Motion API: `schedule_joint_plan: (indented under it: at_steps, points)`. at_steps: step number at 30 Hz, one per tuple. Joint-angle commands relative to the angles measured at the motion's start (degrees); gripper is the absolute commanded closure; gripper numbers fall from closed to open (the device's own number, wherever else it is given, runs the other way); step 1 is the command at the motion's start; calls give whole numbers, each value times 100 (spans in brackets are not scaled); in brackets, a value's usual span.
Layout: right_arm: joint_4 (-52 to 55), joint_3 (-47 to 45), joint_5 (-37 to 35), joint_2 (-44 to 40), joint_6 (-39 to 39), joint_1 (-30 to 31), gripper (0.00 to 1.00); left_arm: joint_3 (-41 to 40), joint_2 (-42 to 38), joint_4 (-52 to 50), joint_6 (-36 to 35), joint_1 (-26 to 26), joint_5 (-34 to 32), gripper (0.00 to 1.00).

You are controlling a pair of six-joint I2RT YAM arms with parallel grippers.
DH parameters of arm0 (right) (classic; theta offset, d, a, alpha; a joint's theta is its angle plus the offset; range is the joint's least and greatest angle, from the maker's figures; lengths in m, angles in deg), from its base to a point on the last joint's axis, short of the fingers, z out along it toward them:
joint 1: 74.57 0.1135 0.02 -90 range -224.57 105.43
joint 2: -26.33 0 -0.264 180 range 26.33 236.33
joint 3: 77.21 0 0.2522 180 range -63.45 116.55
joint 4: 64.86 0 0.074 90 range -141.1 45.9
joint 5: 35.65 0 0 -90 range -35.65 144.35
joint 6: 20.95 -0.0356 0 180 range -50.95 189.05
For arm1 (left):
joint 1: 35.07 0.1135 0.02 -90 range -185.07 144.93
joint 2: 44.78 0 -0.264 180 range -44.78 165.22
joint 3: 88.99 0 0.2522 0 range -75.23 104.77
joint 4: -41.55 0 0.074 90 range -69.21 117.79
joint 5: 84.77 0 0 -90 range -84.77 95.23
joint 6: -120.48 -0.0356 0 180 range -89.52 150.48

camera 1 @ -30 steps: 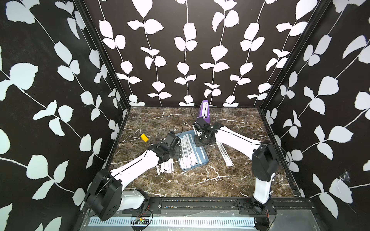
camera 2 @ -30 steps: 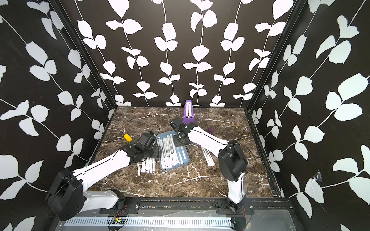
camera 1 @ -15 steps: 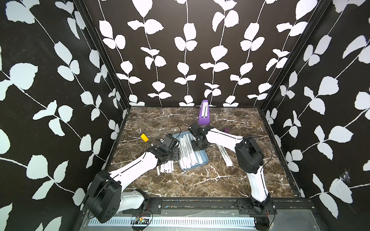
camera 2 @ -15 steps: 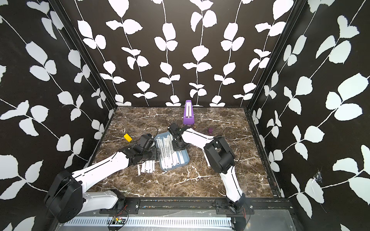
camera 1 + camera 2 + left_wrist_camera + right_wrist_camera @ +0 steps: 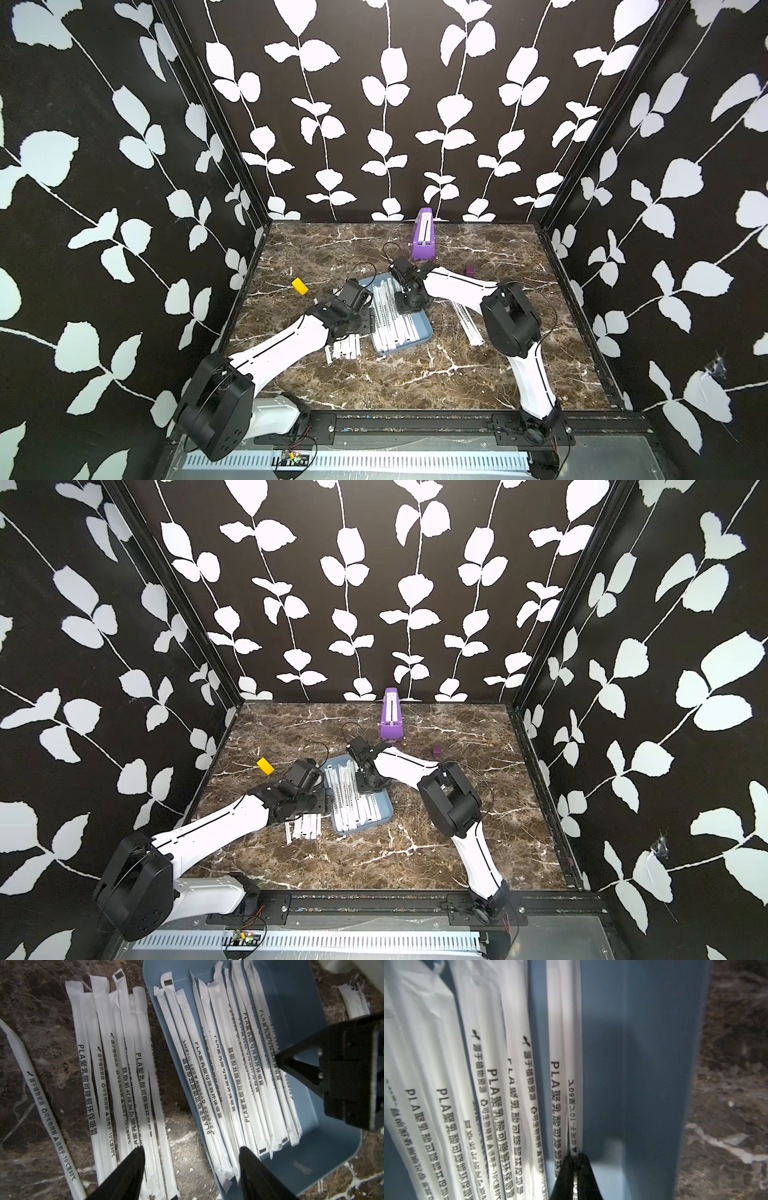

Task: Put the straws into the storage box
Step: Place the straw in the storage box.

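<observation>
Across the whole floor, a glossy brown marble-pattern table (image 5: 415,374) with white veins is seen. At its centre the storage box (image 5: 420,332) is set: smooth light-blue plastic, shallow, rectangular, rounded corners, low rim, long axis roughly 11-to-5 o'clock. At 12 o'clock a tall purple wedge (image 5: 424,245) with a white front strip is stood upright.

Flat white paper-wrapped straws (image 5: 228,1064), with black print along each, are laid lengthwise in the box, packed toward its 9 o'clock side. The 3 o'clock side is partly bare blue. A loose bundle (image 5: 116,1064) is seen on the table just beside the box at 8 o'clock, and a second bundle (image 5: 467,320) at 3 o'clock. A yellow block (image 5: 300,286) is placed at 10 o'clock, a small purple cube (image 5: 471,272) at 2 o'clock.

Left arm (image 5: 282,349) is stretched low from 7 o'clock toward centre. Left gripper (image 5: 190,1167) is held spread wide with nothing between the fingers: one tip over the loose bundle, the other over the boxed straws.

Right arm (image 5: 457,286) is folded, elbow raised at 3 o'clock, forearm run to the box's 12 o'clock half. Right gripper (image 5: 576,1162) is pressed together on a single straw at the bare-side edge of the row. Thin wrapper is visible between the black tips.
</observation>
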Motion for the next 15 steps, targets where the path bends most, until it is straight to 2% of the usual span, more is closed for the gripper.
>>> schedule_joint_plan:
  at_steps: [1, 10, 15]
  points:
    - [89, 217, 4, 109, -56, -30, 89, -30, -4, 23, 28, 32, 1, 26]
    - [567, 326, -134, -741, 164, -36, 80, 204, -217, -201, -113, 50, -154, 26]
    - [729, -400, -199, -1620, 261, -353, 78, 375, -346, -264, -394, -18, -268, 26]
